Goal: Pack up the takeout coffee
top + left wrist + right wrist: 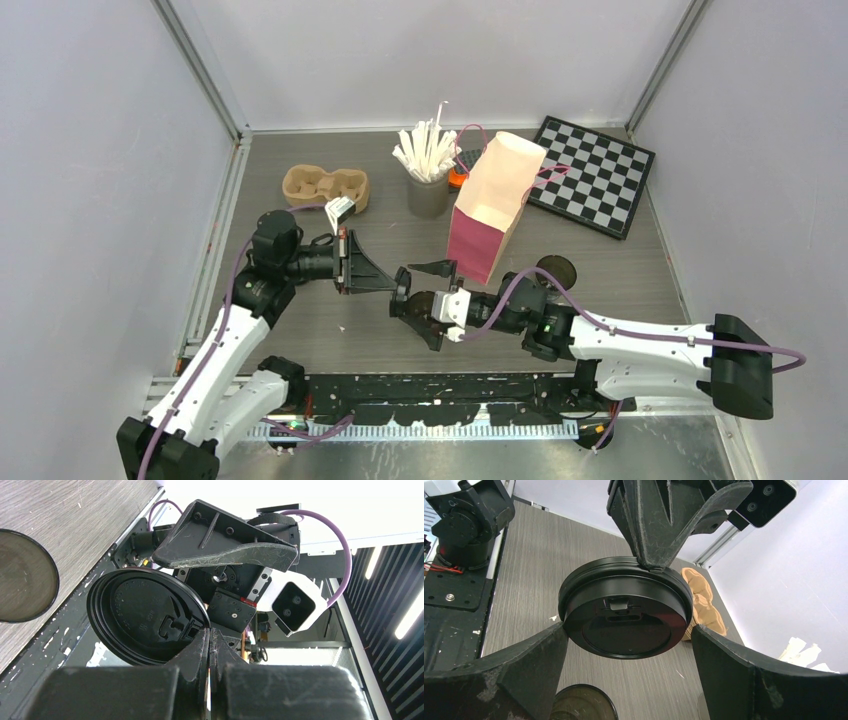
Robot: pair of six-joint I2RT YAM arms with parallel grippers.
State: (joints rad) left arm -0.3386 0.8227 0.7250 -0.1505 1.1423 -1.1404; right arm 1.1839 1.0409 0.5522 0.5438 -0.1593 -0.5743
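Observation:
My left gripper (392,281) is shut on the rim of a round black lid (145,617), holding it on edge above the table. That lid (624,612) faces my right gripper (627,630), which is open, one finger on either side and neither touching it. An open dark coffee cup (580,703) stands on the table just below the right gripper and also shows as the cup (21,575) in the left wrist view. A second dark cup (556,271) stands behind the right wrist.
A pink paper bag (492,205) stands open at mid table. Behind it sit a grey cup of white sticks (428,170) and a checkerboard (592,175). The tan pulp tray (325,186) lies at the back left.

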